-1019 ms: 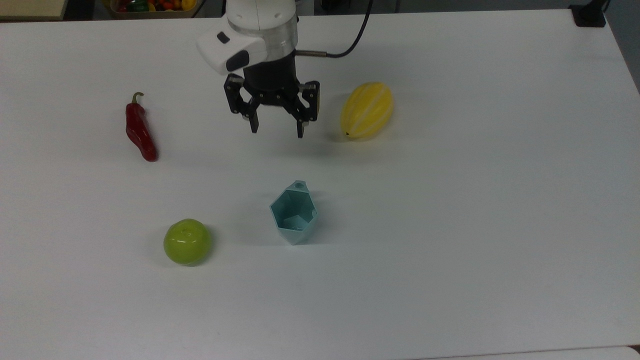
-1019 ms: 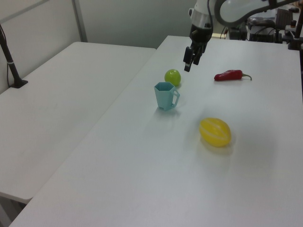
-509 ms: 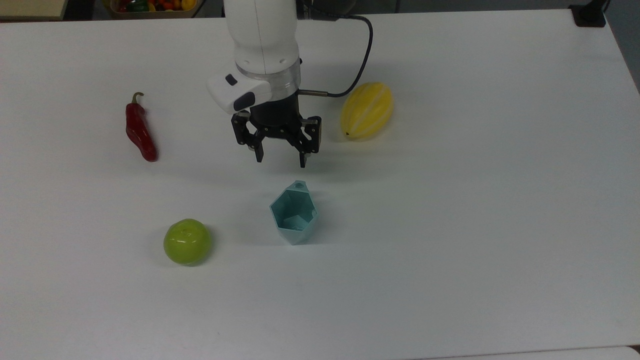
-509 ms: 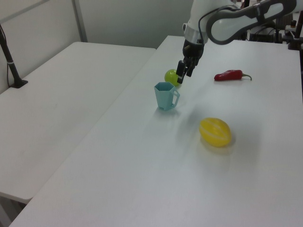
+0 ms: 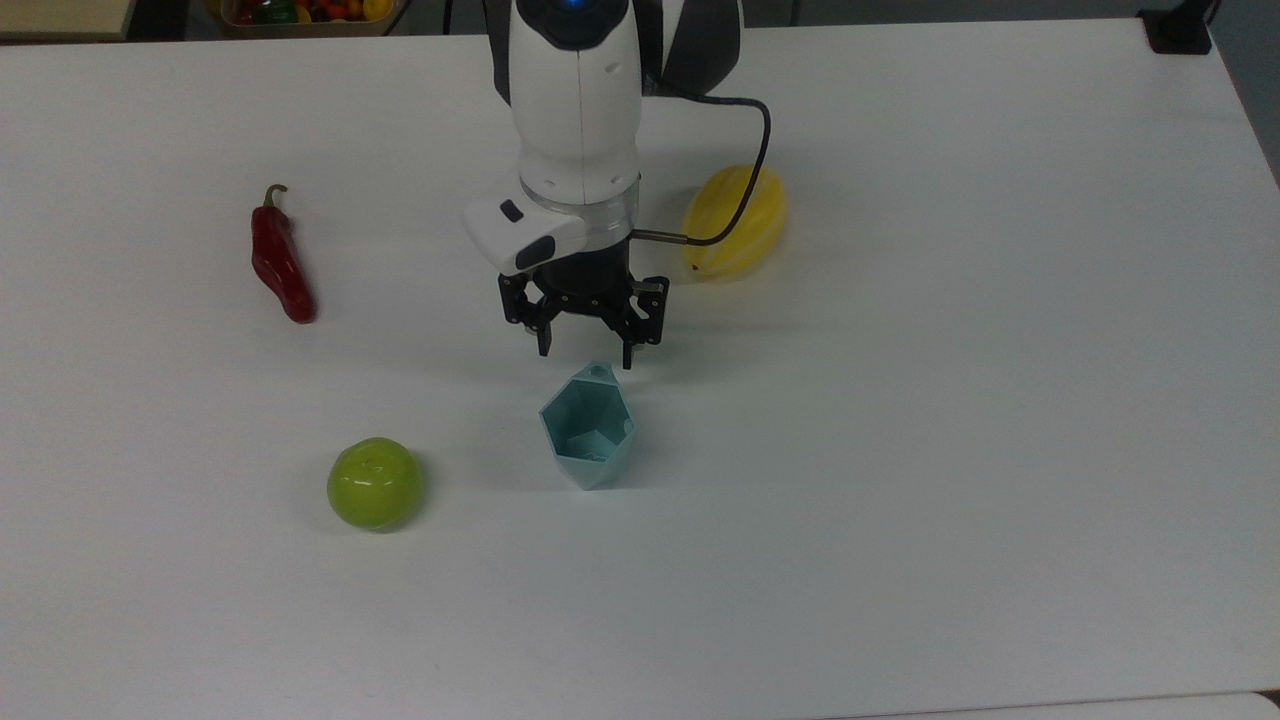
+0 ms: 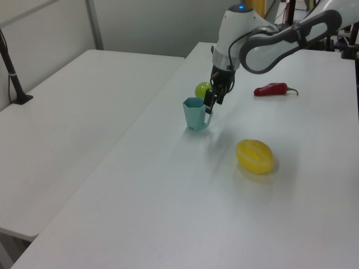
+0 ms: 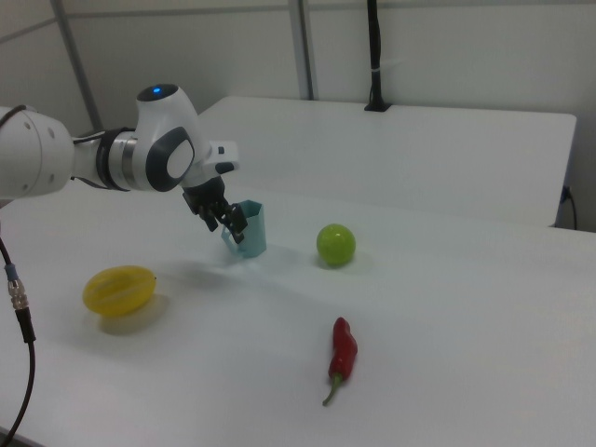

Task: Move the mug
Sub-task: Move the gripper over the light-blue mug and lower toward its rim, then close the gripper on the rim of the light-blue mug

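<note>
Our gripper (image 5: pixel 585 353) hangs with its fingers spread, just beside the handle end of the mug (image 5: pixel 588 428), which stands upright on the table (image 5: pixel 900 450) between the apple (image 5: pixel 373 483) and the melon (image 5: pixel 735 220). We judge the step to be the approach. To grasp well, we should centre the fingers astride one wall or the tab, descend straight, and close only once the tips sit below the rim.
</note>
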